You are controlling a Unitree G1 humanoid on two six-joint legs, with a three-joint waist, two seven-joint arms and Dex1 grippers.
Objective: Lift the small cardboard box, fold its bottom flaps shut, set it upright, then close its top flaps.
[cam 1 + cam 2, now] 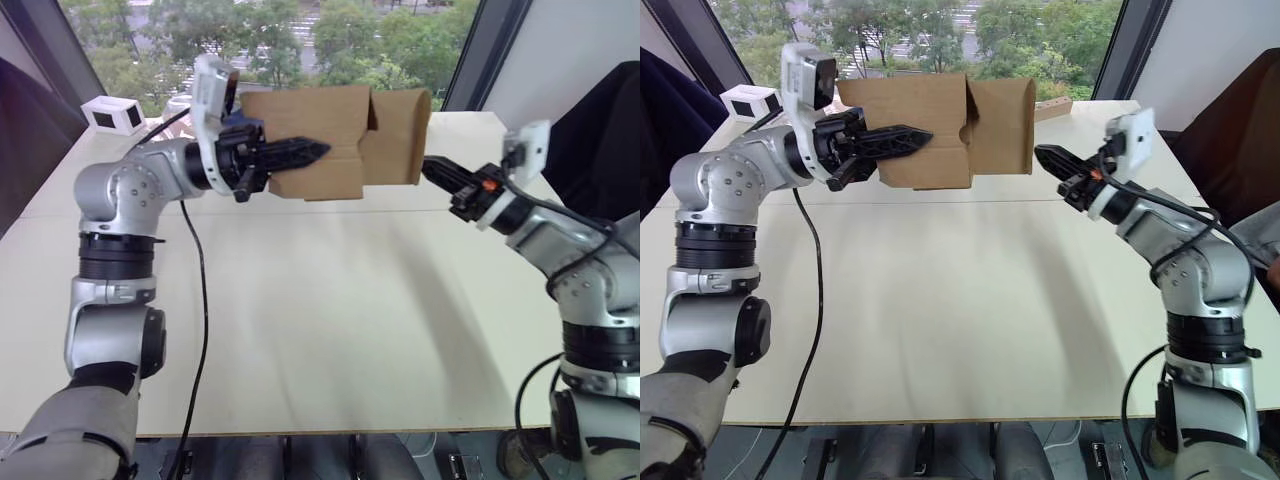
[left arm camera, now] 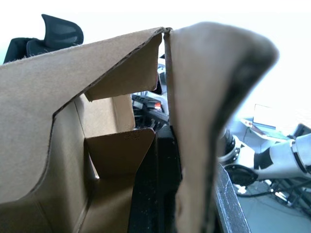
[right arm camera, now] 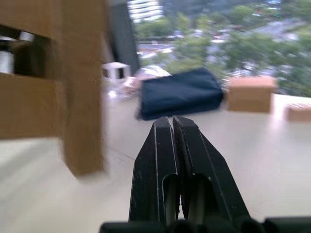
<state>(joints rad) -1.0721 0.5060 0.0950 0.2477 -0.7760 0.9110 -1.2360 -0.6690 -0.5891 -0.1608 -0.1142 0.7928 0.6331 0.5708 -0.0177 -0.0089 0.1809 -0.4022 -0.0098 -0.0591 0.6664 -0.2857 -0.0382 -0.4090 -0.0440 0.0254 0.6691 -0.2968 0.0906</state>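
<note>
The small cardboard box hangs in the air above the far side of the table, turned on its side with its flaps loose. My left gripper is shut on the box's near wall, one black finger lying across the front face. In the left wrist view the box stands open, with inner flaps showing and a finger inside against the wall. My right gripper is shut with nothing in it. It points at the rounded flap on the box's right end, a small gap away. In the right wrist view the box stands beside the fingertips.
The pale table spreads below both arms. A small white box sits at the far left corner and a tan block at the far edge. A brown cube and a dark blue bundle lie beyond. A black cable hangs from my left arm.
</note>
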